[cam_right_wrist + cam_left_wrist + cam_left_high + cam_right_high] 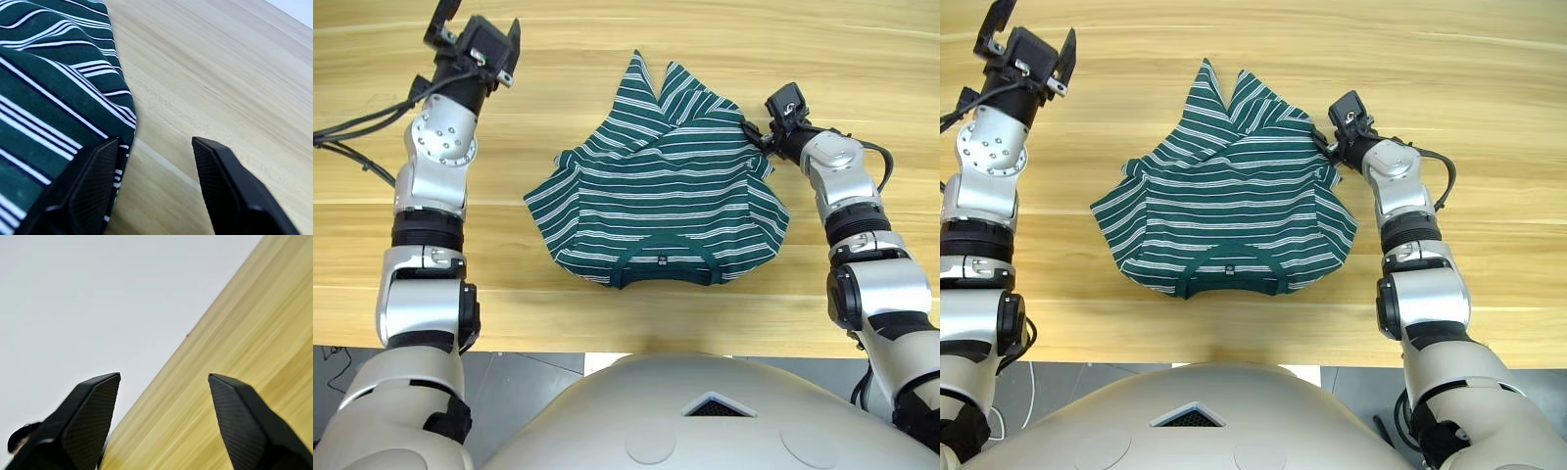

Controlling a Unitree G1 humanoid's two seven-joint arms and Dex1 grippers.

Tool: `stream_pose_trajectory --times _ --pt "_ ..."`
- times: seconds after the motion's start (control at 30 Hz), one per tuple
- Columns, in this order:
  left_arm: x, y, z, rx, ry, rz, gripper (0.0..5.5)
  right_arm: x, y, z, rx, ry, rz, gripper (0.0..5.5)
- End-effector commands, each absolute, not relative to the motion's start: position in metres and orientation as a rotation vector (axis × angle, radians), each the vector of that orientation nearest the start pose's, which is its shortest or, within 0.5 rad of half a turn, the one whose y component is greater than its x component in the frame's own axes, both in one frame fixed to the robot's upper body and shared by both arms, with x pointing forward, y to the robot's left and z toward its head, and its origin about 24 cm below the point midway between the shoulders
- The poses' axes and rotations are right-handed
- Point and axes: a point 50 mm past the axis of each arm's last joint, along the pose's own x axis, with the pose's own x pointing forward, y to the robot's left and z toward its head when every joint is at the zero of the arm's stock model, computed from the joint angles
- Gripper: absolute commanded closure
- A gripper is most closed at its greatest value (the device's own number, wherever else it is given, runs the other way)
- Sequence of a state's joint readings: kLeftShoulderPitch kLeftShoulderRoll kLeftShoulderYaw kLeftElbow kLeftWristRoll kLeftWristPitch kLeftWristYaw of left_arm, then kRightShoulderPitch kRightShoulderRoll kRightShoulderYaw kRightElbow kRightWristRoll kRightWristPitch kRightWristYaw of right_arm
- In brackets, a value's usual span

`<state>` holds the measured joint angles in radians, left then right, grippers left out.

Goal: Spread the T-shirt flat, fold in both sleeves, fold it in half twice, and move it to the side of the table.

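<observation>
T-shirt (pixel 656 196) collar twd robot, hem far, axis near-far | L claw (pixel 164 377) released | R claw (pixel 156 141) released

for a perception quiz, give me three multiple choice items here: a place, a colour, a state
1. Where is the right hand? A) at the T-shirt's right edge B) over its collar C) off the table
2. What colour is the T-shirt? A) plain red B) dark green with white stripes C) blue with dots
3. What state is the left hand in? A) shut on a sleeve B) shut on the collar C) open, holding nothing
Answers: 1 A, it straddles the T-shirt's edge, over cloth and bare table; 2 B, white stripes cross green cloth; 3 C, spread wide, nothing between.
</observation>
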<state>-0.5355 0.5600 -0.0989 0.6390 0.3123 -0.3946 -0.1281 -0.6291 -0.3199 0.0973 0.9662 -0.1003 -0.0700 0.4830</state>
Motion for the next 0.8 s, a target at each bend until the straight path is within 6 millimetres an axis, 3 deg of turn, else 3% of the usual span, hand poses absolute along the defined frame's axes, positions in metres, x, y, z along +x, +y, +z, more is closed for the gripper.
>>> stream_pose_trajectory --times 0.03,0.2,0.3,0.8 --pt "0.350 0.199 0.091 0.884 -0.095 -0.425 2.16 0.343 -0.185 0.017 -0.389 0.397 0.503 2.76" --pt "0.347 0.179 0.061 0.913 0.090 -0.722 2.16 0.342 -0.182 0.016 -0.389 0.394 0.509 2.76" --pt "0.343 0.173 0.052 0.925 0.131 -0.807 2.16 0.342 -0.181 0.015 -0.387 0.392 0.509 2.76" --pt "0.331 0.174 0.014 1.057 0.248 -0.867 2.16 0.341 -0.175 0.015 -0.379 0.384 0.520 2.76"
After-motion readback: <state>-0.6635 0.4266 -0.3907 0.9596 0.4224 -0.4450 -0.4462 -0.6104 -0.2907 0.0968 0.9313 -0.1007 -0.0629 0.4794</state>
